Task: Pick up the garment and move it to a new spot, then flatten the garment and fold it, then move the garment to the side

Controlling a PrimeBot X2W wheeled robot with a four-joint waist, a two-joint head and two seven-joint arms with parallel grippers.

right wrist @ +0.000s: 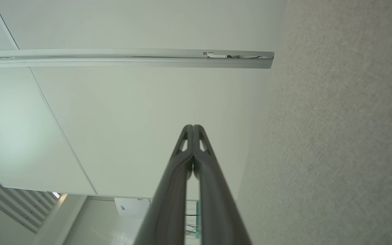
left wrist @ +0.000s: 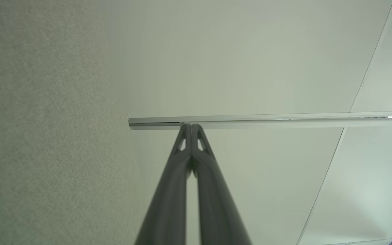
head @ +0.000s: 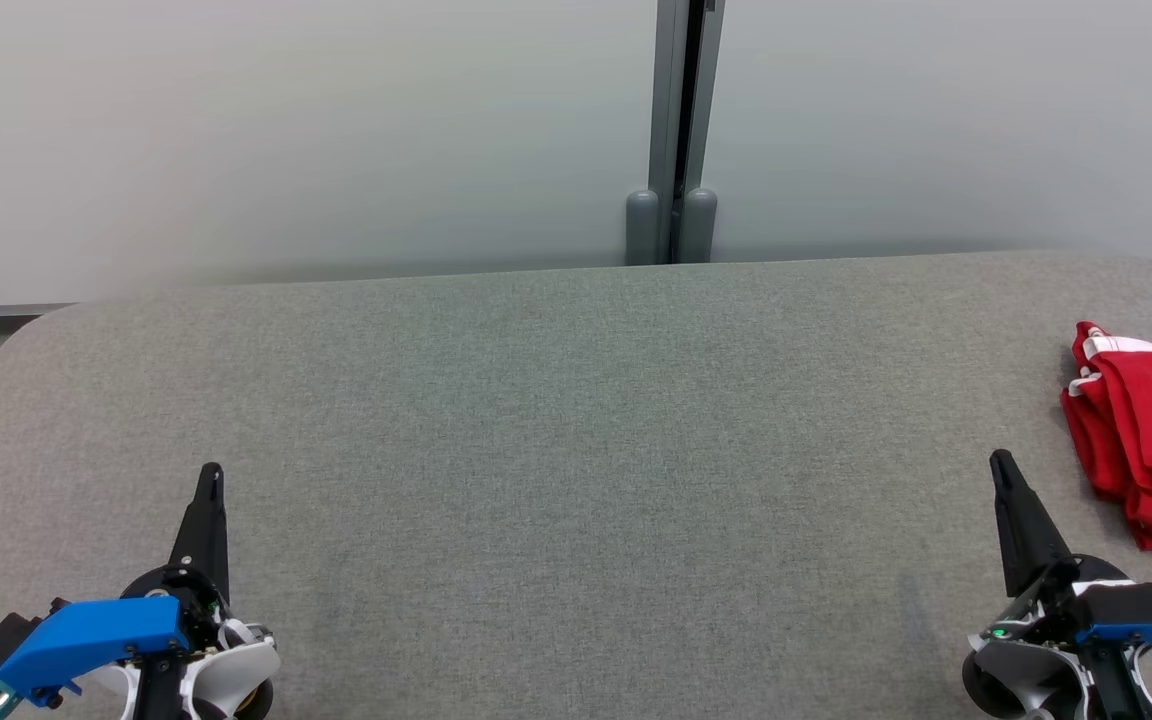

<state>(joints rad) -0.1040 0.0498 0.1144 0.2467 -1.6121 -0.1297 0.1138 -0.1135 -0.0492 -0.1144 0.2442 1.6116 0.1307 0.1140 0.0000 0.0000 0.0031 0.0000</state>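
Note:
A red garment [head: 1151, 440] with white trim lies folded at the right edge of the grey felt table [head: 576, 450], partly cut off by the head view's border. My right gripper [head: 1002, 464] hovers at the lower right, just left of the garment and apart from it, its fingers pressed together with nothing between them. At the lower left, my left gripper [head: 210, 474] is also shut and empty. Each wrist view looks along its closed fingers, the left gripper [left wrist: 191, 126] and the right gripper [right wrist: 193, 127] pointing toward a pale wall.
A pale partition wall [head: 286, 130] rises behind the table, with a grey post [head: 676, 130] at its seam. The table's rounded far corners show at left and right. A metal rail [left wrist: 267, 119] runs along the wall.

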